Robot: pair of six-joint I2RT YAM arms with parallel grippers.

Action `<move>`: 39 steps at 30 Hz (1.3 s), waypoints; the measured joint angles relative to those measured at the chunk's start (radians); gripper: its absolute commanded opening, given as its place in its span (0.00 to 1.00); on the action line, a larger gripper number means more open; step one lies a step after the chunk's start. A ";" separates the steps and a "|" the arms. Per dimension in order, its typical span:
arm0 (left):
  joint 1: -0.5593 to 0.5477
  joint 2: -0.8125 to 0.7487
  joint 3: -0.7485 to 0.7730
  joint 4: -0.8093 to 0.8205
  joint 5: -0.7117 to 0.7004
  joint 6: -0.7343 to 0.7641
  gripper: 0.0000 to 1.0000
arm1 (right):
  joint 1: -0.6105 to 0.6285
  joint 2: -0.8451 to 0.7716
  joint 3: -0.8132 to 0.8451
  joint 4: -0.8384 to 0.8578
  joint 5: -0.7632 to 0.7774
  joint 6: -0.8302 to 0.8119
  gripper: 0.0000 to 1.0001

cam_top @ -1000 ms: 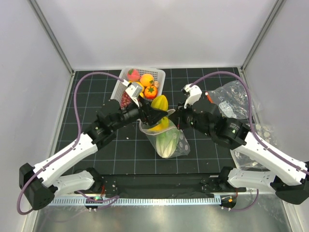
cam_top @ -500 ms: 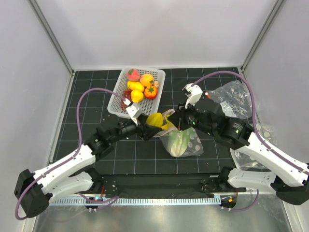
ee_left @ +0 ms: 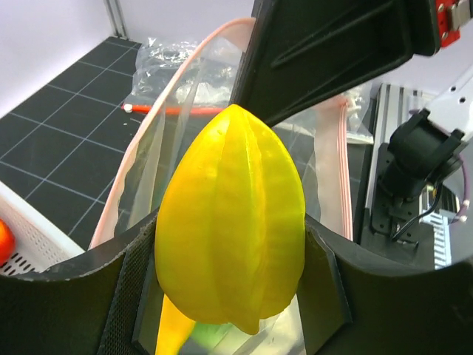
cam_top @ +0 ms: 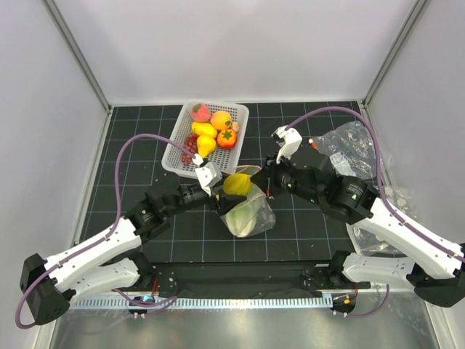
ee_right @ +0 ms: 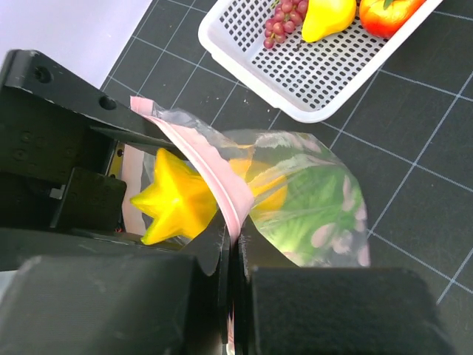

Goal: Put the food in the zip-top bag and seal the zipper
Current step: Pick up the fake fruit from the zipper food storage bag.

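Just below the centre of the top view, the zip-top bag (cam_top: 251, 218) lies on the black grid mat (cam_top: 145, 131) with green cabbage (ee_right: 318, 203) inside it. At its mouth, the right gripper (ee_right: 230, 244) is pinched tight on the pink zipper (ee_right: 196, 151), holding that edge up. The left gripper (ee_left: 230, 237), part open, clamps a yellow star-shaped piece (ee_left: 230, 148) right in the opening, between the zipper's two lips. Toward the upper frame, a white basket (cam_top: 176, 145) holds grapes (ee_right: 283, 22), a peach (cam_top: 200, 112) and other fruit
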 measured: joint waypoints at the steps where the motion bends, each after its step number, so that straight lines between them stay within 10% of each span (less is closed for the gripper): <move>1: -0.001 0.001 0.000 -0.013 -0.001 0.008 0.45 | 0.000 0.000 0.000 0.000 0.000 0.000 0.01; 13: -0.012 0.143 0.141 -0.208 -0.080 0.085 0.60 | -0.005 -0.001 0.000 -0.038 0.003 -0.020 0.01; 21: -0.021 0.215 0.222 -0.320 -0.076 0.126 1.00 | 0.002 -0.043 -0.016 -0.036 0.037 -0.032 0.01; 39: -0.038 -0.111 0.135 -0.342 -0.149 -0.049 1.00 | 0.011 -0.077 -0.145 0.073 0.084 -0.132 0.01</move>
